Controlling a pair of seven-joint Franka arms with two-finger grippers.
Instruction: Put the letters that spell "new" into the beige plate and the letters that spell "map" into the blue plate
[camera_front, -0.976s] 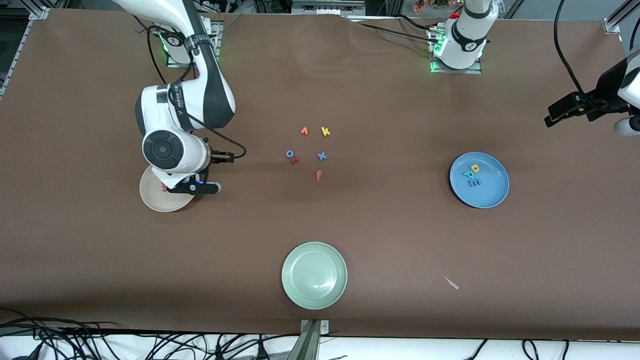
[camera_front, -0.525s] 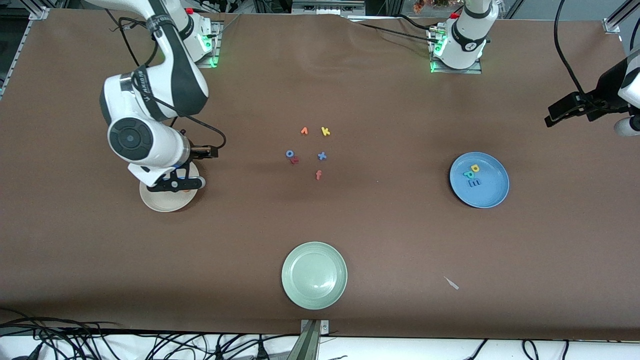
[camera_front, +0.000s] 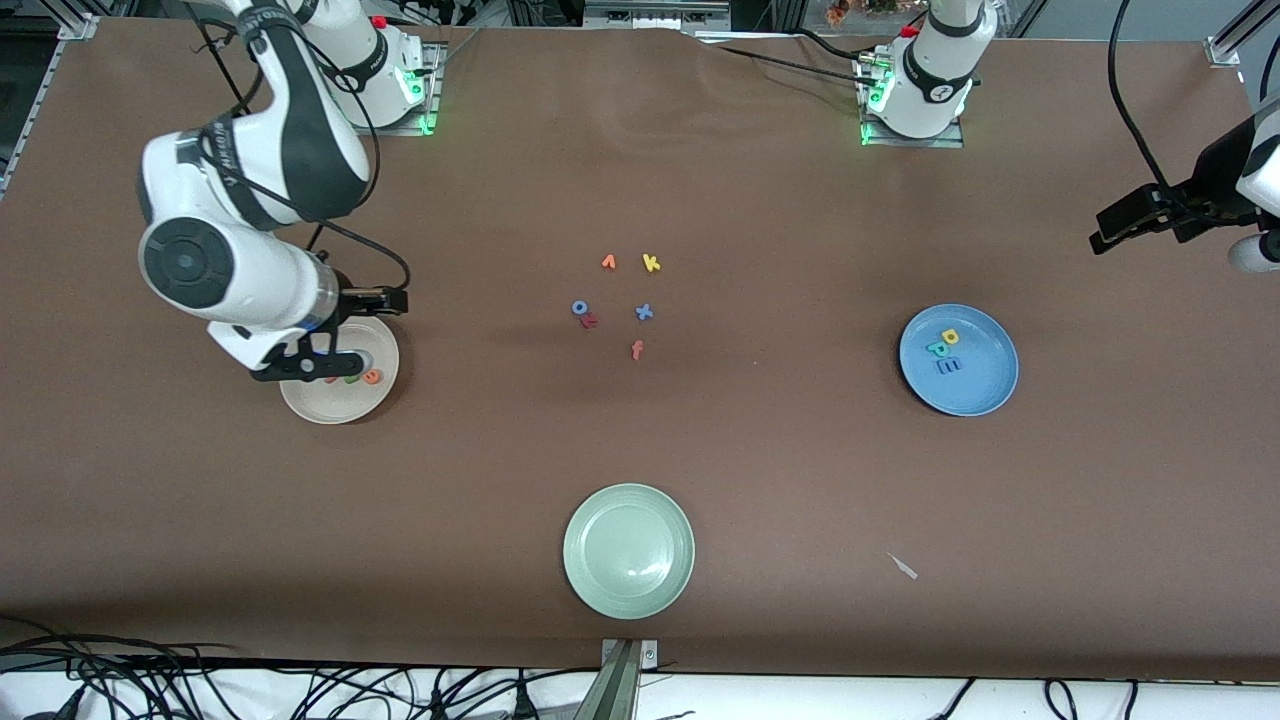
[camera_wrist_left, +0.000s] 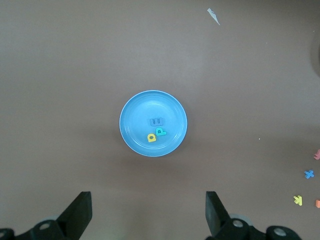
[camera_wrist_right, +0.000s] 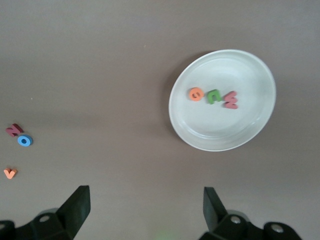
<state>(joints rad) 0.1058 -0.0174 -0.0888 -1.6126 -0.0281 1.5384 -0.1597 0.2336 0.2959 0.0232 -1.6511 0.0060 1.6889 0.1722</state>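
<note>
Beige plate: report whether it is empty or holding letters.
Holding letters. The beige plate contains three: an orange e, a green n and a red-pink w, lying side by side.

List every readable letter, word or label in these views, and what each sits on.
"e", "n", "w": foam letters in the beige plate.
"m", "a", "p": foam letters in the blue plate.
"k", "x", "o", "f": loose on the table.
Lettering on the right arm: too blurred.

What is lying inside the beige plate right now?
The beige plate holds three letters in a row: an orange e, a green n and a red-pink w. In the front view the right gripper hangs over it and covers part of the row.
</note>
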